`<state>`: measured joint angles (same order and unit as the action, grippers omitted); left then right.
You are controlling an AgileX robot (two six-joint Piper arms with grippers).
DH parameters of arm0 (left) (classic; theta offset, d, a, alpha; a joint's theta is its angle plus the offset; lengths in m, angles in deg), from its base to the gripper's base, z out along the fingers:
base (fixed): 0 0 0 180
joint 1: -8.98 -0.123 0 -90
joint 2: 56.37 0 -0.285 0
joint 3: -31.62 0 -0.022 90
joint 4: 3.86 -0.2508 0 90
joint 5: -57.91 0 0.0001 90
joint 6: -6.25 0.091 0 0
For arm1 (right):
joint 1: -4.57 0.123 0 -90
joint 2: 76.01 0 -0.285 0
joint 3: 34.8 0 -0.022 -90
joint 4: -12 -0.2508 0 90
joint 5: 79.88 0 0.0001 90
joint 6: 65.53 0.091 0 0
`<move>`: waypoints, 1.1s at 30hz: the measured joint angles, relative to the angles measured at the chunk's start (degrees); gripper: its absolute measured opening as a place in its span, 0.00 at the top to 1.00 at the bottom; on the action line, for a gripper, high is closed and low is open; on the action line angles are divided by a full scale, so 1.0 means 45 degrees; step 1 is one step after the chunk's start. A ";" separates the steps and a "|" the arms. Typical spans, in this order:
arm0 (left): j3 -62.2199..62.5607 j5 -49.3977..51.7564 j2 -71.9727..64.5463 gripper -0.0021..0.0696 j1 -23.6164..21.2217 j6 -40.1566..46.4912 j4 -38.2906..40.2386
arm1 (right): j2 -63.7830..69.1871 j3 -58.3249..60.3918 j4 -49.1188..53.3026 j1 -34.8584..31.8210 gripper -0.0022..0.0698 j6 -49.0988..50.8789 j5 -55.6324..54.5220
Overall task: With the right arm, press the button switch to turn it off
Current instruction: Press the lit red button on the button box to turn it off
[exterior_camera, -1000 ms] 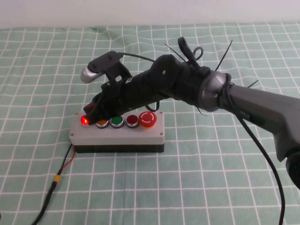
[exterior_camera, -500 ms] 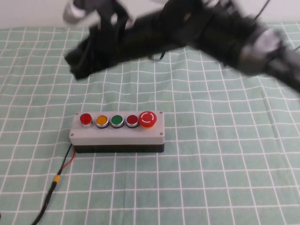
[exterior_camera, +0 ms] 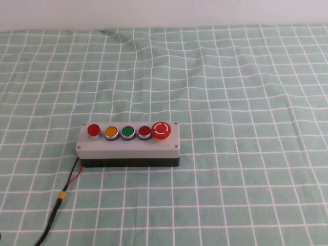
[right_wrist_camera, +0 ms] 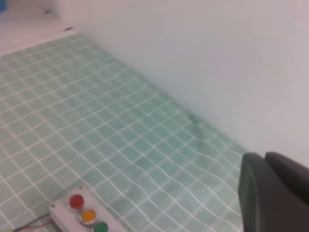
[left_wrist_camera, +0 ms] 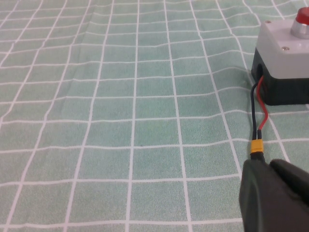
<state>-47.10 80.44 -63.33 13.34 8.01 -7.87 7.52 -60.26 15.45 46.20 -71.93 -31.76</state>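
High view: grey-topped rectangular button box (exterior_camera: 128, 148) with a black base, lying lengthwise on a green cloth (exterior_camera: 230, 102) with a white grid, left of the middle. Carries five buttons in a row. From the robot's left: a round red button (exterior_camera: 94, 130), unlit, then an orange button (exterior_camera: 111, 131), a green button (exterior_camera: 127, 132), a dark red button (exterior_camera: 144, 132) and a larger red mushroom stop button (exterior_camera: 161, 130). From the box's left end, a thin black-and-red cable (exterior_camera: 70, 178) running toward the near edge through a small yellow connector (exterior_camera: 61, 195). Behind the cloth, a plain white wall (exterior_camera: 154, 13).

Left wrist view: left gripper (left_wrist_camera: 269, 169) low over the cloth, just beside the connector (left_wrist_camera: 256, 146) – dark fingers closed against each other, no gap between them, nothing held. Close by, one end of the button box (left_wrist_camera: 285, 53), with the cable (left_wrist_camera: 256, 116) coming out of its black base and the red button (left_wrist_camera: 303, 17) at the picture's edge.

Right wrist view: right gripper (right_wrist_camera: 264, 162) raised high above the table, well apart from the button box (right_wrist_camera: 58, 210) – dark fingers likewise shut together and empty. Far below, the end of the box bearing the red button (right_wrist_camera: 76, 200), the orange button (right_wrist_camera: 88, 215) and part of the green button (right_wrist_camera: 100, 227). Beyond the cloth (right_wrist_camera: 96, 121), the white wall (right_wrist_camera: 193, 48).
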 joint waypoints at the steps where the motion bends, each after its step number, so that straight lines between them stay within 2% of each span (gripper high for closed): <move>1: 0.0000 0.0000 0.0000 0.98 0.0000 0.0000 0.0000 | -0.0864 0.0725 0.0398 0.0000 0.99 0.0412 -0.0054; 11: 0.0000 0.0000 0.0000 0.98 0.0000 0.0000 0.0000 | -0.9473 0.9278 0.1359 0.0000 0.99 0.2489 -0.1616; 15: 0.0000 0.0000 0.0000 0.98 0.0000 0.0000 0.0000 | -1.2896 1.1394 0.1566 0.0000 0.99 0.2623 -0.2493; 21: 0.0000 0.0000 0.0000 0.98 0.0000 0.0000 0.0000 | -1.5988 1.2386 0.1629 0.0000 0.99 0.2675 -0.1680; 29: 0.0000 0.0000 0.0000 0.98 0.0000 0.0000 0.0000 | -1.6274 1.2590 0.0132 0.0000 0.99 0.2675 0.1468; 33: 0.0000 0.0000 0.0000 0.98 0.0000 0.0000 0.0000 | -1.6274 1.2645 0.0100 0.0000 0.99 0.2675 0.2766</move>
<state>-47.10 80.44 -63.33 13.34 8.01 -7.87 -65.71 -3.36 15.90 46.20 -59.90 -19.31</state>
